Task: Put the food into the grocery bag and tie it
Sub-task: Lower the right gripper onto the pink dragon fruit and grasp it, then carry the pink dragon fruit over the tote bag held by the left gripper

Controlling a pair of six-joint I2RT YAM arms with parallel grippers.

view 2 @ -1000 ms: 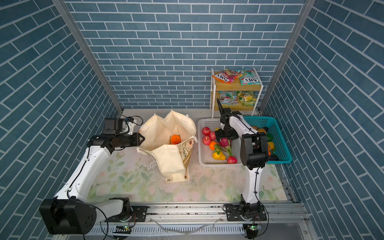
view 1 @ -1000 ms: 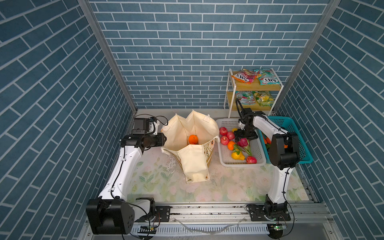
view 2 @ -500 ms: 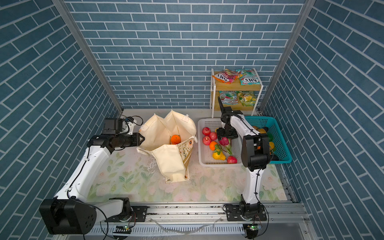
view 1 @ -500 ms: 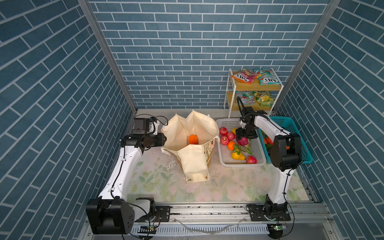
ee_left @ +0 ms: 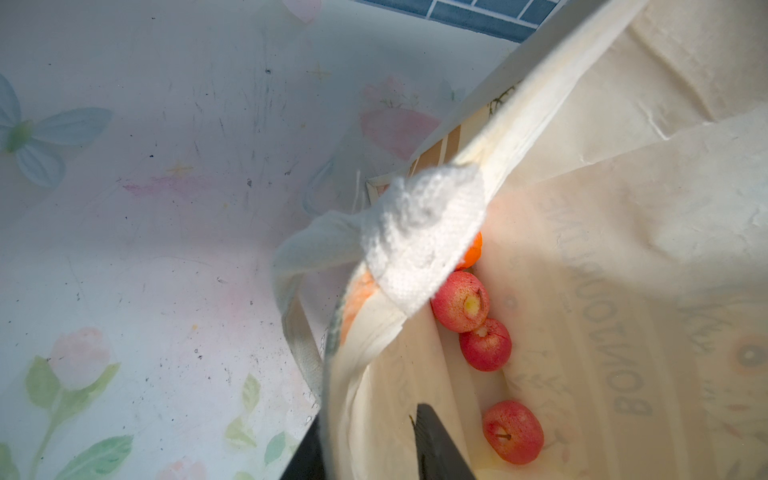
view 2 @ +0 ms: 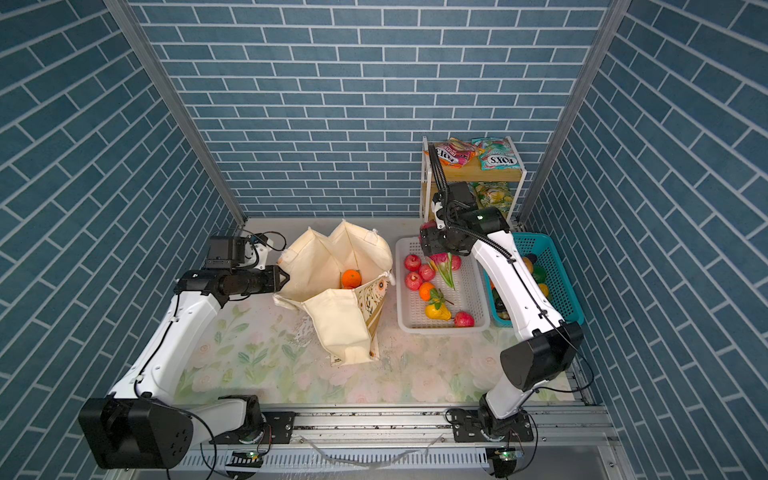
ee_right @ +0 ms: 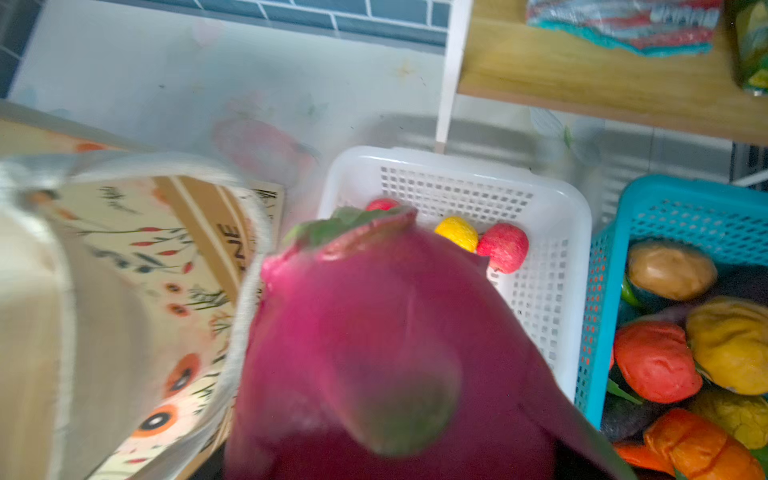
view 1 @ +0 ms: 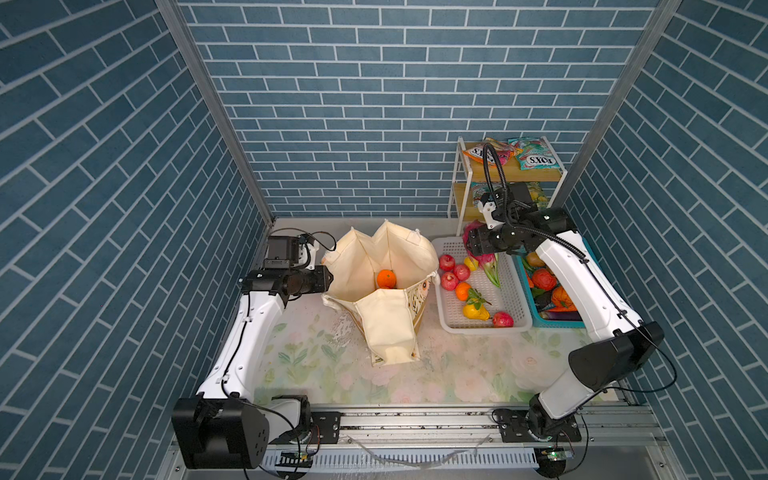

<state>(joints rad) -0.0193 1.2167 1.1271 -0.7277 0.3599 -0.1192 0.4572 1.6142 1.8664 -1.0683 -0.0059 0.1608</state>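
Note:
The cream grocery bag [view 1: 386, 332] [view 2: 345, 328] stands open mid-table with an orange [view 1: 386, 278] inside. In the left wrist view three red apples [ee_left: 460, 301] also lie in the bag [ee_left: 623, 249]. My left gripper [view 1: 326, 276] [ee_left: 370, 432] is open around the bag's left rim, one finger on each side of the fabric. My right gripper [view 1: 469, 245] [view 2: 426, 245] is shut on a pink dragon fruit [view 1: 484, 261] [ee_right: 374, 353], held above the far end of the white basket [view 1: 482, 330]. The fruit hides the right fingers in the right wrist view.
More red apples [view 1: 447, 262], an orange [view 1: 462, 291] and a yellow pear [view 1: 476, 311] lie in the white basket. A teal basket [view 1: 557, 324] of vegetables stands to its right. A wooden shelf [view 1: 511, 174] at the back right holds FOX'S packets [view 1: 536, 158].
My right gripper has closed on the dragon fruit and raised it off the white basket's floor. The left arm and the bag have not moved.

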